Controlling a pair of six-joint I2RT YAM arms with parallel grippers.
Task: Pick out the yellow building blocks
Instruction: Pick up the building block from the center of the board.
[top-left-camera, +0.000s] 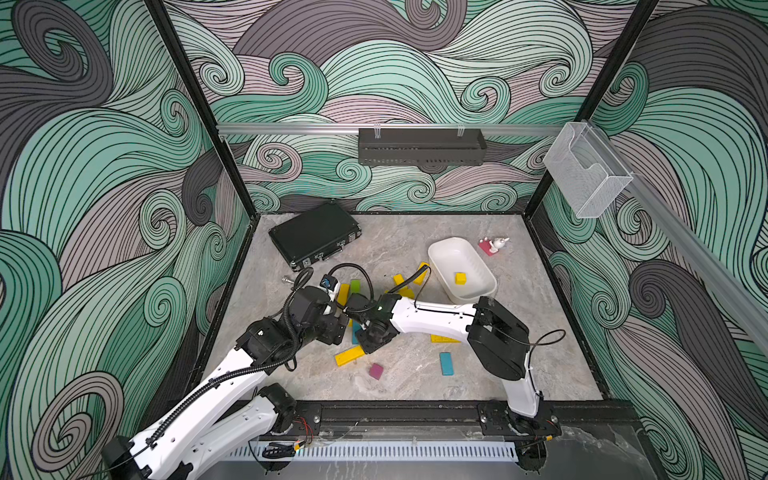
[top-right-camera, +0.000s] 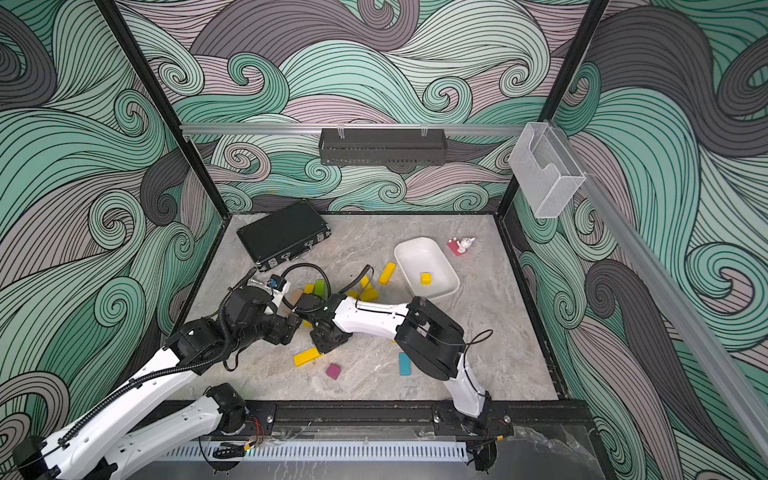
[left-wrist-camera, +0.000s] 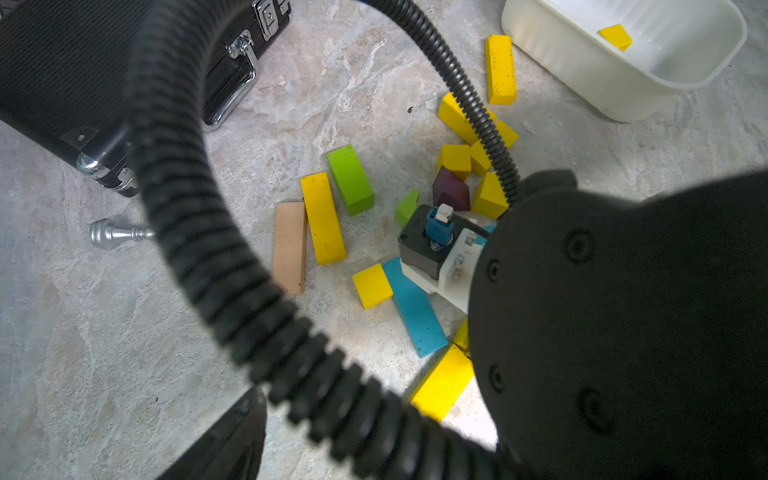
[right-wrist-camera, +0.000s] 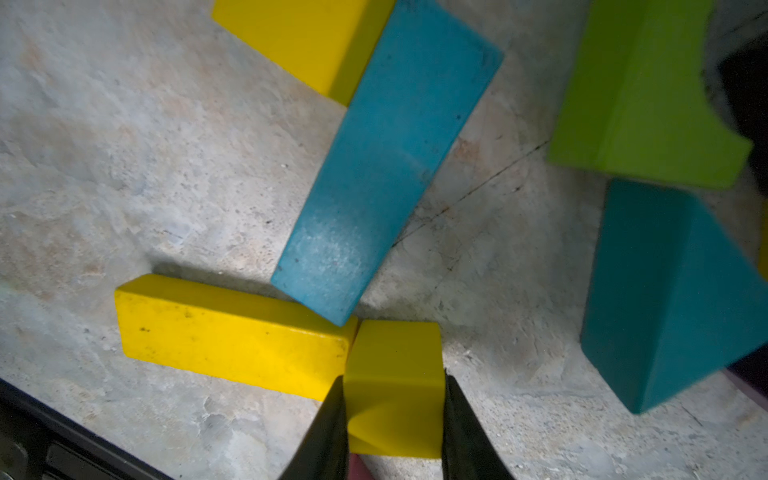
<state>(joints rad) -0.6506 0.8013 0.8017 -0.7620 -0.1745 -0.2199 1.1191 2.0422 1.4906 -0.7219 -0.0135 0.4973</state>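
The right gripper (right-wrist-camera: 394, 415) had its two jaws pinching a small yellow cube (right-wrist-camera: 395, 374), one jaw on each side. The cube sat right between the jaws, on the floor, with no room left at its sides. A long yellow bar (right-wrist-camera: 232, 336) lay just beside the cube, touching its corner, and stretched away sideways from the jaws. A blue bar (right-wrist-camera: 386, 166) pointed straight out in front of them, its near end by the cube. The right arm was the nearer one, so I think it should lift straight up, or the bar might get bumped. The white tub (top-left-camera: 440, 257) already had one yellow cube (top-left-camera: 460, 278) inside. The left gripper had its jaws wide open.
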